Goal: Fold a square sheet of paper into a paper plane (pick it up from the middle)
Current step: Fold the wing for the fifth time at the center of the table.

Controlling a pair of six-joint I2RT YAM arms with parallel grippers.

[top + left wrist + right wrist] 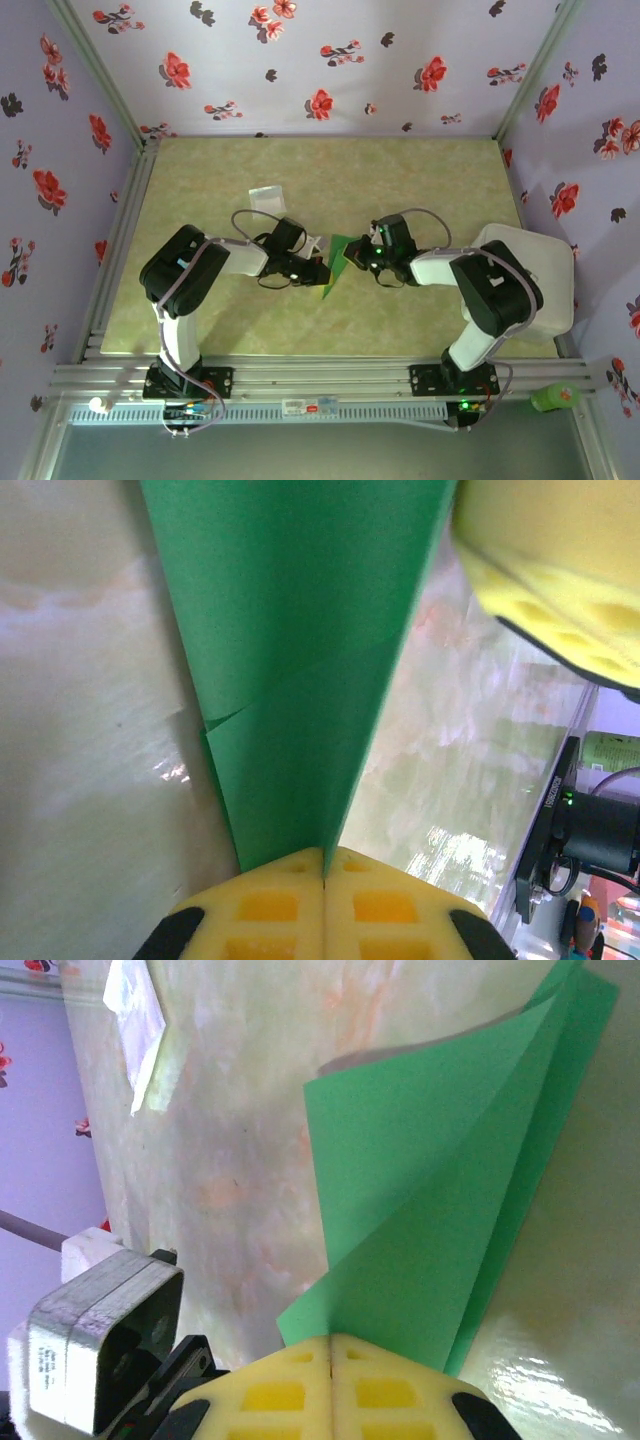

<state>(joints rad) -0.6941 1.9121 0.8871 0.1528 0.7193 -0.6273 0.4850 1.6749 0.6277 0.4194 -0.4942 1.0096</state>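
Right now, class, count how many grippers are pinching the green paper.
2. The left gripper clamps the green paper at its left side; the right gripper clamps its right side. None seems hidden.

**Sheet of paper**: thin, bright green, matt and smooth, with sharp creases and one small wrinkle at an edge.

**Worktop**: hard, marbled pale green and glossy, with bright reflections in both wrist views.

**Left tool** and **right tool**: yellow moulded pads, matt, with recessed square cells. Plastic or rubber cannot be told. Black plastic sits behind them.

**Packet**: pale, shiny film.

**Rails**: bare metal, satin finish.

**Walls**: matt floral print.
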